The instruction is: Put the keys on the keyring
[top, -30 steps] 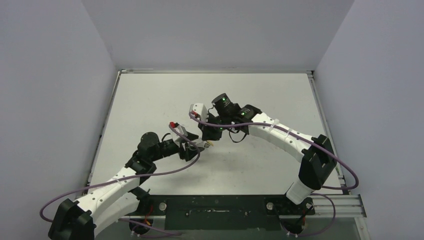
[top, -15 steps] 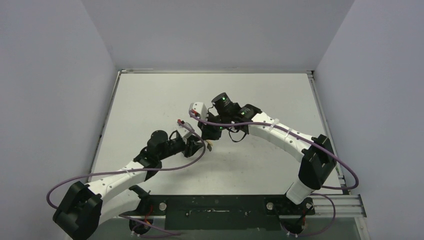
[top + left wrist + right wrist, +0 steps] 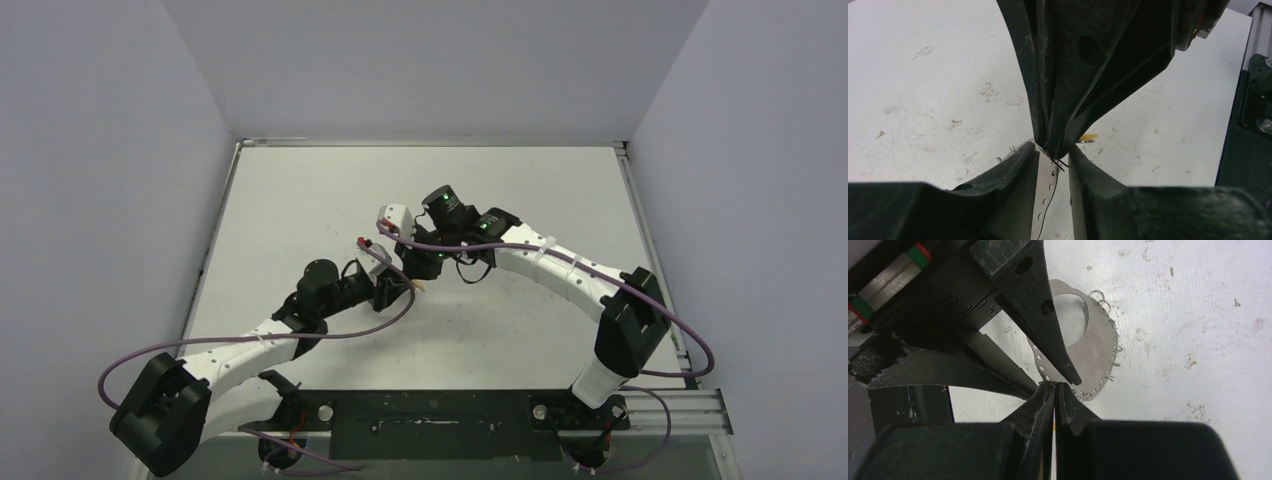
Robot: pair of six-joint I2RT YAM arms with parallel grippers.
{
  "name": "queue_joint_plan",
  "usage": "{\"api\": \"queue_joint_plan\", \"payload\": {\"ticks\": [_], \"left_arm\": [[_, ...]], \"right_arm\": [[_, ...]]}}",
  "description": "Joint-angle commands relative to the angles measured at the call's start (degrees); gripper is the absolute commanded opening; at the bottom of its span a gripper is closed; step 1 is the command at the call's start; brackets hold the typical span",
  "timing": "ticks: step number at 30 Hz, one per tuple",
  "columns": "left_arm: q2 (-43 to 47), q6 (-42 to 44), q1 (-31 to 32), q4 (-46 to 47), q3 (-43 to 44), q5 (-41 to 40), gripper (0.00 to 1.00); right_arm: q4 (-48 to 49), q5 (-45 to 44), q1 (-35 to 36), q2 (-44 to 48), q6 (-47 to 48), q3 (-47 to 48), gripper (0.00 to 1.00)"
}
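Near the middle of the white table (image 3: 290, 200), well off every edge, found the left gripper (image 3: 405, 289) narrowly parted. Saw a flat silvery crescent-shaped metal keyring (image 3: 1095, 346), holes and small rings along its rim, in the gap; could not tell whether gripped. Just beyond, found the right gripper (image 3: 1054, 386) pressed together on a tiny yellow-headed key (image 3: 1088, 136), tips at the keyring's rim.

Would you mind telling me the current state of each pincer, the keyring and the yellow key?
left pincer: closing on the keyring.
right pincer: shut on the yellow key.
keyring: in the left pincer's gap, small rings strung along its edge.
yellow key: held at the keyring's edge; whether it is threaded on, cannot tell.
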State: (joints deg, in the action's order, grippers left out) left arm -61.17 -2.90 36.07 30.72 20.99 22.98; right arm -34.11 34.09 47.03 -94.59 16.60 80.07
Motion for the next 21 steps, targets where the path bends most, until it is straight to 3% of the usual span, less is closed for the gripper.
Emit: {"api": "queue_joint_plan", "payload": {"ticks": [1,5,12,21], "left_arm": [[-0.9,-0.7,0.3,4.5,2.4,1.1,0.22],[-0.6,-0.6,0.3,4.4,2.0,0.7,0.00],[3.2,0.5,0.2,5.0,-0.2,-0.6,0.00],[7.7,2.2,0.2,6.0,-3.1,-0.1,0.00]], "right_arm": [[2.0,1.1,0.4,-0.3,-0.8,2.6,0.00],[1.6,0.6,0.1,-0.3,-0.8,2.7,0.00],[2.0,2.5,-2.8,-0.2,-1.8,2.0,0.00],[8.8,14.2,-8.9,-0.1,-6.0,-3.3,0.00]]}}
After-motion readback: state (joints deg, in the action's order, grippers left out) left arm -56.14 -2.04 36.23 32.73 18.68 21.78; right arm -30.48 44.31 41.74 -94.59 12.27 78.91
